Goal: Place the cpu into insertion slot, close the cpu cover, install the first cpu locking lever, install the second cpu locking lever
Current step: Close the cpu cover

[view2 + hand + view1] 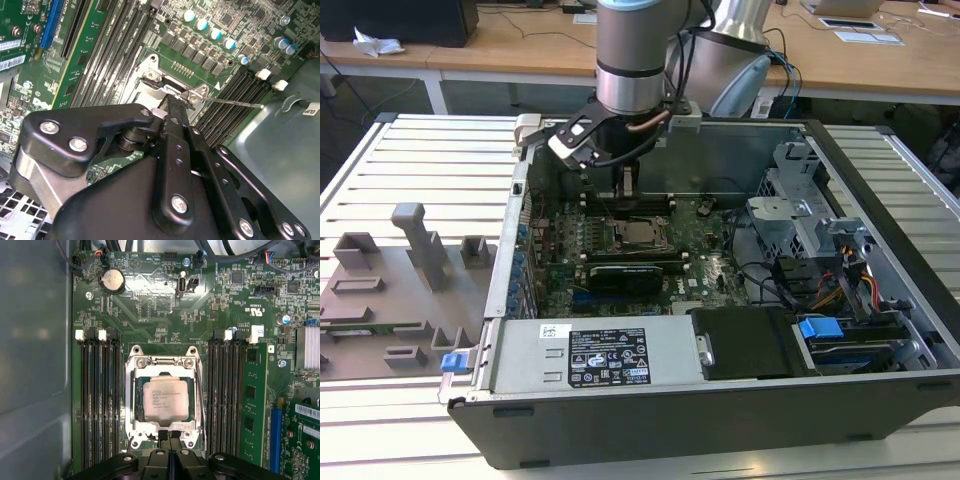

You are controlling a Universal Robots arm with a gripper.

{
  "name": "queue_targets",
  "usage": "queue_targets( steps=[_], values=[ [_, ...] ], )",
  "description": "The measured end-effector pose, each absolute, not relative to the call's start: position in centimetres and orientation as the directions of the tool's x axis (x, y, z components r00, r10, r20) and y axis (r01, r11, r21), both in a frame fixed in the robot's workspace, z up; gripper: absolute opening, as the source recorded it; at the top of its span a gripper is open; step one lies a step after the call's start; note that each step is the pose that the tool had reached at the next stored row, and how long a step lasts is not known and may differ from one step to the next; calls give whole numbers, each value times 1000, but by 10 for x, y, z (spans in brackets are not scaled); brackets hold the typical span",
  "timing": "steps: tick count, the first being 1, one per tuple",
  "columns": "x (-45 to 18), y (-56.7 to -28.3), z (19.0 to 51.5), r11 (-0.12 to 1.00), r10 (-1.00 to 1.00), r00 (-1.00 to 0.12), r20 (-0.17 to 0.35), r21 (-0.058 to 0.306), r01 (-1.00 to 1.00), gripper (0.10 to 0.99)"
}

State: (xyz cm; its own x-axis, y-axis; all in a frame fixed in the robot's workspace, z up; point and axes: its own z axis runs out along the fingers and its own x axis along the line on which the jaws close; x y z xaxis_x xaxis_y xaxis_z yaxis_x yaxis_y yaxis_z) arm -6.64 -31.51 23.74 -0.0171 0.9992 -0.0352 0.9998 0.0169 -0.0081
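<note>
Silvery-grey, the cpu [166,399] sits flat in the insertion slot [139,390], with the cpu cover [129,405] lying down around it, so the work seems to stand at the locking levers. The gripper [167,434] has its fingers pressed together, nothing visible between them, tips at the cover's edge. One thin lever [235,102] juts free over the memory slots [227,120] — latching it, I judge, calls for a steady push that does not slip off.

Wooden desks [520,45] (lightly cluttered) stand behind a pale slatted table [420,160].
</note>
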Motion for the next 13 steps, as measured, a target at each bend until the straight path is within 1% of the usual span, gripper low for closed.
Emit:
queue_targets(
  steps=[13],
  values=[
    [-78, -315, 234, 17, 999, -17, -35, -8, 1000, 106]
  ],
)
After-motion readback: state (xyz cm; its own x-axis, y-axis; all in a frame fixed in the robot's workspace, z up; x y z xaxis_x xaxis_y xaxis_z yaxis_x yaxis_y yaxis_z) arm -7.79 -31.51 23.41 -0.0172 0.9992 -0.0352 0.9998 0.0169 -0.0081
